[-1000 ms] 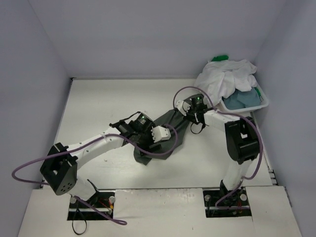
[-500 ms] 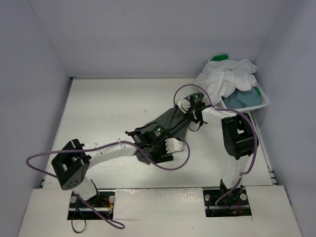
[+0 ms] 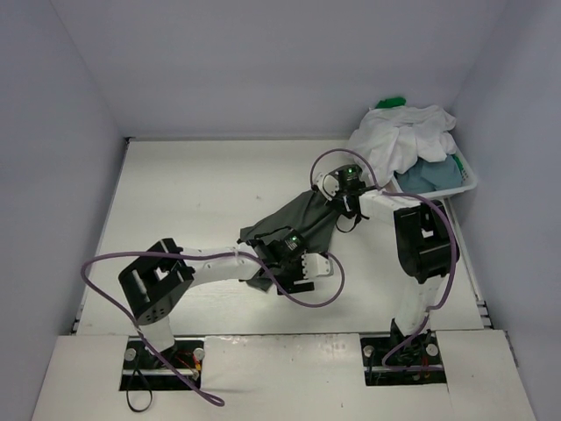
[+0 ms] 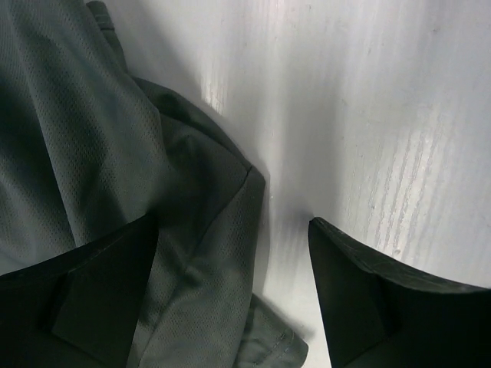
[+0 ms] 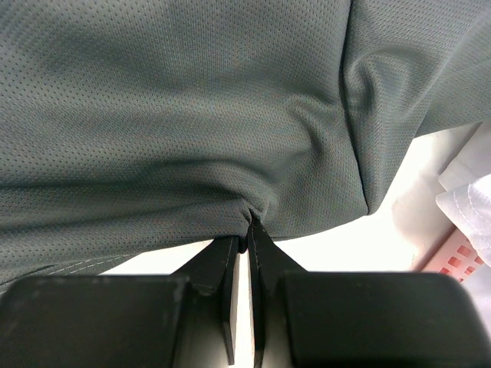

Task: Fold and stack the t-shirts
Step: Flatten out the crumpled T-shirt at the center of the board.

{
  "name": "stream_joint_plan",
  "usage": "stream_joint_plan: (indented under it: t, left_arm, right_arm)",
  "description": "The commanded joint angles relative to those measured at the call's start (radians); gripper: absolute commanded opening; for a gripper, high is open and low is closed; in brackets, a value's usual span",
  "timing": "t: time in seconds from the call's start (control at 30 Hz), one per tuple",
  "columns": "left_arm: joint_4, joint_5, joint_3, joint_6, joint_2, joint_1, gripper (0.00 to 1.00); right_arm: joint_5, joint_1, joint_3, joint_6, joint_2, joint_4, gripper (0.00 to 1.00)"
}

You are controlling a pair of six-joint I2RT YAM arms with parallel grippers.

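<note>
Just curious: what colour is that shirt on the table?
The shirt is dark grey; clearest in right wrist view.

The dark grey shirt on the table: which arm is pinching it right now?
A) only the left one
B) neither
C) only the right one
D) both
C: the right gripper is shut on a fold of the dark grey shirt, while the left gripper stands open over its edge, holding nothing.
</note>
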Motion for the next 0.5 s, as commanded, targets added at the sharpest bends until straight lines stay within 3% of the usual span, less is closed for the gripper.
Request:
stream_joint_plan:
  t: [0.0, 0.07, 0.17, 0.2, 0.23, 0.3, 0.47]
  left_arm:
    - [0.069, -0.035, 0.020, 0.030, 0.020, -0.005, 0.73]
    - [0.081, -0.055, 0.027, 0.039, 0.043, -0.005, 0.70]
    - [0.078, -0.087, 0.044, 0.053, 0.071, -0.005, 0.35]
    - [0.069, -0.092, 0.058, 0.053, 0.075, -0.005, 0.13]
    - [0.067, -0.105, 0.061, 0.055, 0.078, -0.005, 0.06]
    - [0.067, -0.119, 0.063, 0.059, 0.074, -0.003, 0.00]
    - [0.047, -0.154, 0.056, 0.088, -0.001, 0.003, 0.00]
  right_arm:
    - [-0.023, -0.009, 0.005, 0.021, -0.064, -0.028, 0.00]
    - [-0.031, -0.009, -0.004, 0.023, -0.070, -0.056, 0.00]
    - [-0.034, -0.011, -0.013, 0.021, -0.081, -0.059, 0.00]
    - [-0.034, -0.009, -0.016, 0.021, -0.087, -0.059, 0.00]
    - [-0.037, -0.009, -0.021, 0.020, -0.090, -0.061, 0.00]
    - [-0.044, -0.011, -0.024, 0.023, -0.099, -0.065, 0.00]
    - [-0.054, -0.009, -0.027, 0.032, -0.150, -0.099, 0.00]
